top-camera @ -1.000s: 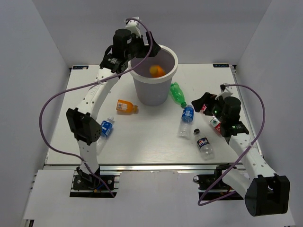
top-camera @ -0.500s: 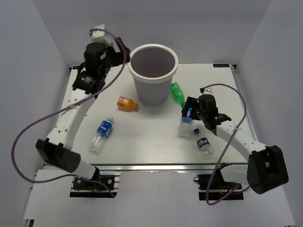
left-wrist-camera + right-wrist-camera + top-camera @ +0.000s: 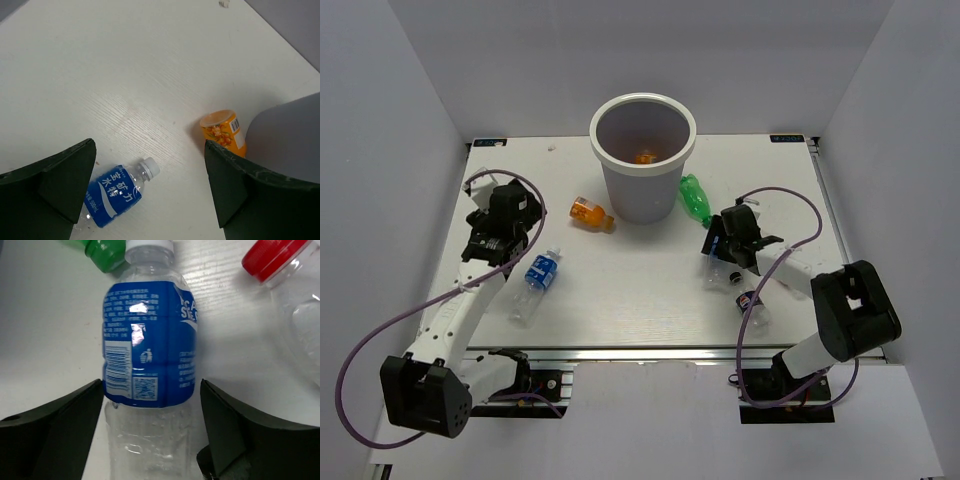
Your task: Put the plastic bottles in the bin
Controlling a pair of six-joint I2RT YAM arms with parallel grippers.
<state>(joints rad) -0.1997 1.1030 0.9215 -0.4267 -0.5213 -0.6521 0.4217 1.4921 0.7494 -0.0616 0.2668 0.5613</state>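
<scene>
Right wrist view: the right fingers stand open either side of a blue-labelled bottle lying on the surface, not yet clamped. Risk: on closing, the round, thin-walled body may squirt out or roll, knocking the red-capped bottle just beside it. Meanwhile the left fingers are open and empty, and the bin stands apart, behind.

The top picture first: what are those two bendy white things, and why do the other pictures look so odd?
They are two robot arms bolted to a table, seen from above. Each ends in a two-finger gripper carrying its own camera; the other pictures come from those. Small plastic bottles lie on the table beside a grey bin with something orange inside. The left gripper hangs open above a blue-labelled bottle and an orange bottle. The right gripper's open fingers flank a second blue-labelled bottle, lying flat; nothing is lifted.
</scene>
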